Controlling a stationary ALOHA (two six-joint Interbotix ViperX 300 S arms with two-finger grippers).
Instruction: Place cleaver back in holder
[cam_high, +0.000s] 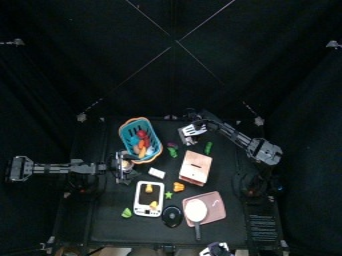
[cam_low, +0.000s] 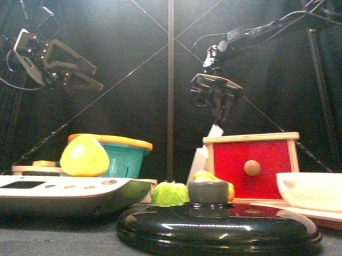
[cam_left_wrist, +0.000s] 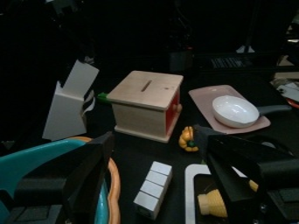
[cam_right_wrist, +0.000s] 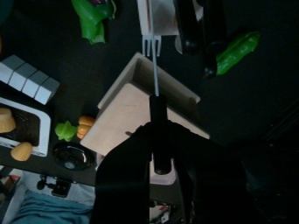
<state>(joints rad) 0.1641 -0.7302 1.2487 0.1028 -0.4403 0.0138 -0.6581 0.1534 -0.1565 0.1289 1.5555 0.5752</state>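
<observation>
Carrying the blade over the desk (cam_high: 110, 232); I judge this as the transport step, with insertion not yet done. Going by the right wrist view, I'm above the wooden box (cam_right_wrist: 122, 109), and the holder (cam_right_wrist: 193, 26), a small white block, sits just beyond it between two green peppers. The cleaver (cam_right_wrist: 153, 87) hangs blade-down and shows edge-on, with its tip close to the holder but apart from it.

Next move as I see it: shift past the box, line the thin edge up with the slot, then lower straight down. I can't make out the slot itself from here.

Right pincer (cam_right_wrist: 155, 140): jaws part closed, clamped on the cleaver's dark handle. Left pincer (cam_left_wrist: 163, 157): jaws wide, holding nothing, parked at the desk's left side.
</observation>
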